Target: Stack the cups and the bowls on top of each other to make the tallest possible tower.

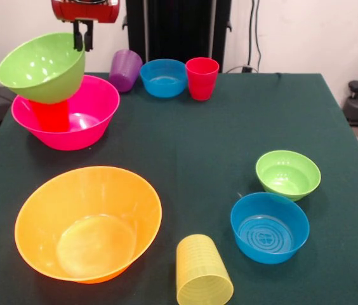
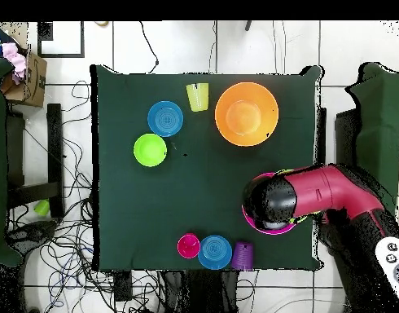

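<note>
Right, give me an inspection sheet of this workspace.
Surface: dark green table.
Tower: medium green bowl held tilted above a bright red cup standing in the hot pink bowl.
Loose pieces: orange bowl, yellow cup and purple cup on their sides, pinkish-red cup upright, two blue bowls, small green bowl.
Clutter: nothing seen.
Pincer: at the medium green bowl's far rim; open or shut unclear.
Cables: tangled on the floor.
Surroundings: cardboard box.
</note>
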{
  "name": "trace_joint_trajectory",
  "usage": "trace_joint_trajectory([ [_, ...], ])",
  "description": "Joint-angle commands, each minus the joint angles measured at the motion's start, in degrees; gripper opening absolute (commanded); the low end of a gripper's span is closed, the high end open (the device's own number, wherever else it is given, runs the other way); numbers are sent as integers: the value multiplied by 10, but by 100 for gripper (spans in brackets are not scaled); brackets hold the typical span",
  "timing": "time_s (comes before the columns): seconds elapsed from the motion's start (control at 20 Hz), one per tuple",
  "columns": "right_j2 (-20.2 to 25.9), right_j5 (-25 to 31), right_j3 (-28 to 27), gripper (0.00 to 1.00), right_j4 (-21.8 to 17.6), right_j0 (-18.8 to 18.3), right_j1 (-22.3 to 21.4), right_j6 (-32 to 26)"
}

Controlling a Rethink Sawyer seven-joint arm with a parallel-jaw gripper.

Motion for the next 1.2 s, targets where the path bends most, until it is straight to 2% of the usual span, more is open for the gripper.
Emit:
trace_joint_trajectory([
  [0.05,2,24,-19,0,-46,3,-1,-185],
  [0.2,-9,2,-26,0,-74,8,34,-169],
  [0.7,-17,-25,-31,0,-114,11,73,-144],
  [0.9,-19,-30,-34,0,-130,11,82,-138],
  [1.2,-14,-34,-31,0,-135,1,81,-142],
])
